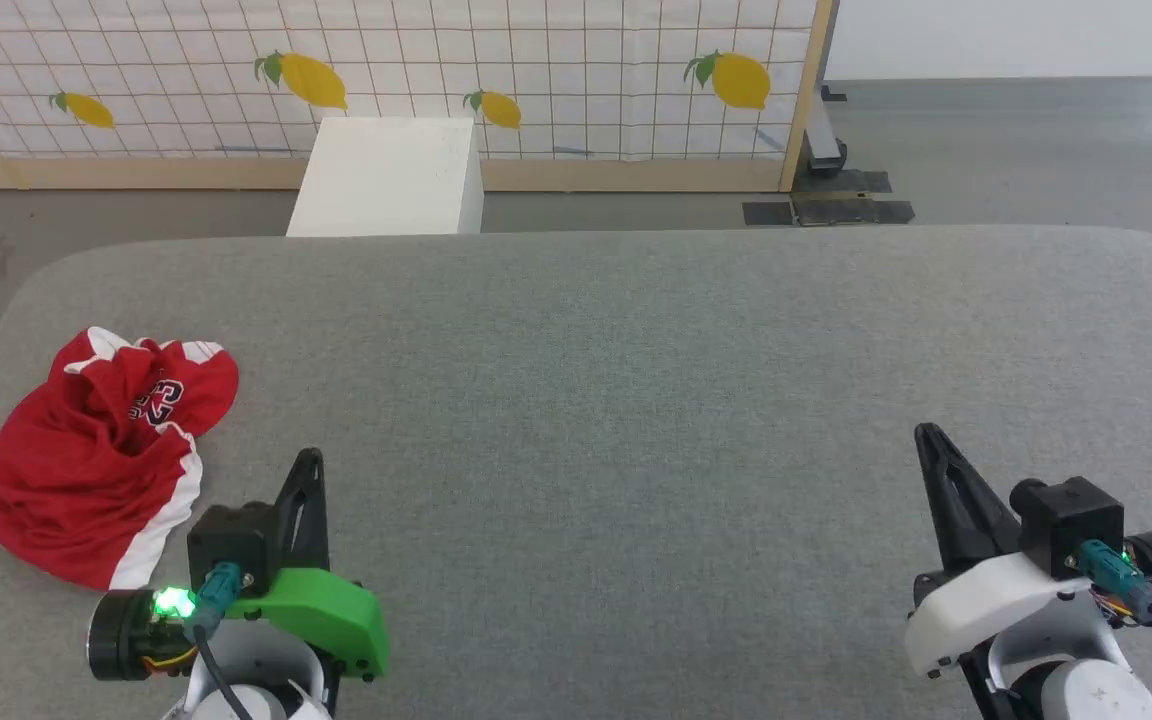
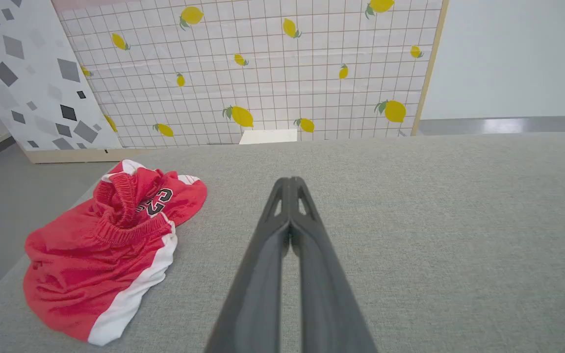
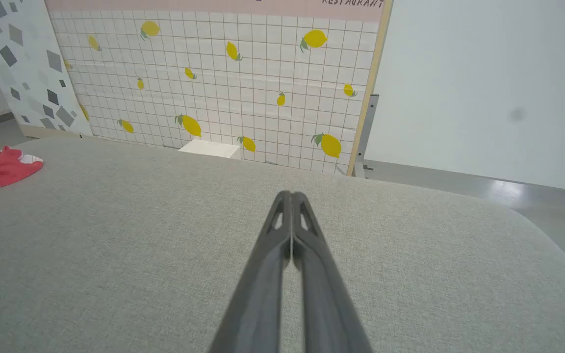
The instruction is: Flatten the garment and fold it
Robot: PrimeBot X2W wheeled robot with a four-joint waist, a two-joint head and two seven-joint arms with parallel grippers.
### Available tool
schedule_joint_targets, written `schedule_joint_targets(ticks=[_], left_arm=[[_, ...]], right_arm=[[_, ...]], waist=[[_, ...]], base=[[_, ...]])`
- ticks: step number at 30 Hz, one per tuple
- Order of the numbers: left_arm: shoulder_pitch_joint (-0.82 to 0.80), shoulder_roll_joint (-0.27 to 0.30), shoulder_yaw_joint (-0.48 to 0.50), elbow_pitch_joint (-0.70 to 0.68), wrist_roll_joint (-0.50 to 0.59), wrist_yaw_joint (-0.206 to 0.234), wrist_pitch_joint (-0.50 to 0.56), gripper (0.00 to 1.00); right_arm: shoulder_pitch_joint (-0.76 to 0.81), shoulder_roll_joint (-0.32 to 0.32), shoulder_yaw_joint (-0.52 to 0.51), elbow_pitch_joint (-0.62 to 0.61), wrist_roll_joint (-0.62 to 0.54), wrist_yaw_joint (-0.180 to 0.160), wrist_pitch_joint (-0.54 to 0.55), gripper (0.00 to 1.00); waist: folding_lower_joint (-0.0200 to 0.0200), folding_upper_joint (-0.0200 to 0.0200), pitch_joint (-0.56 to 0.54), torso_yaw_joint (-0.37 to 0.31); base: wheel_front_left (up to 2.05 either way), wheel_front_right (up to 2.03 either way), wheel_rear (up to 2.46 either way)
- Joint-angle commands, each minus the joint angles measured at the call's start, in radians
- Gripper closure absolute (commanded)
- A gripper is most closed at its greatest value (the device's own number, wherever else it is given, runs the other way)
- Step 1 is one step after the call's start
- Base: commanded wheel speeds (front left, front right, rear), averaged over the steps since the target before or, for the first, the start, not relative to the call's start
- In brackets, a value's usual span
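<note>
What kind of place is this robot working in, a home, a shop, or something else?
Probably a staged lab or test space, not a real home: a grey fabric-covered table stands on bare grey floor, with a free-standing lemon-print backdrop panel behind it.

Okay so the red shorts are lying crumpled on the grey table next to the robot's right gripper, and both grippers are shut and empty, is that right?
Not quite: the red shorts lie crumpled beside the left gripper, not the right gripper, as the head view shows. The rest holds: they are on the grey table, and both grippers are shut and empty.
</note>
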Motion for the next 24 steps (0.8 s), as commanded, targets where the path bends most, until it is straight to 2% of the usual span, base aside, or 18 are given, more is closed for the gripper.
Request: schedule_joint_targets(ticks=[1,11,12,24], left_arm=[[0.012,-0.005,0.003,-0.003,0.01,-0.001,0.001,1.0],[0.012,-0.005,0.003,-0.003,0.01,-0.001,0.001,1.0],[0.0,0.0,-0.002,0.0,-0.001,0.0,0.0,0.0],[-0.001,0.0,-0.019,0.019,-0.022,0.008,-0.024,0.0]], right_arm=[[0.015,0.001,0.001,-0.005,-0.006,-0.002,0.0,1.0],[0.015,0.001,0.001,-0.005,-0.006,-0.002,0.0,1.0],[0.0,0.0,-0.001,0.001,0.001,0.0,0.0,0.0],[0.006,0.0,-0.001,0.023,0.036,0.0,-0.024,0.0]], waist=[[0.0,0.0,0.0,0.0],[0.0,0.0,0.0,0.0],[0.0,0.0,0.0,0.0],[0.0,0.0,0.0,0.003]], base=[[0.0,0.0,0.0],[0.0,0.0,0.0],[0.0,0.0,0.0],[0.0,0.0,0.0]])
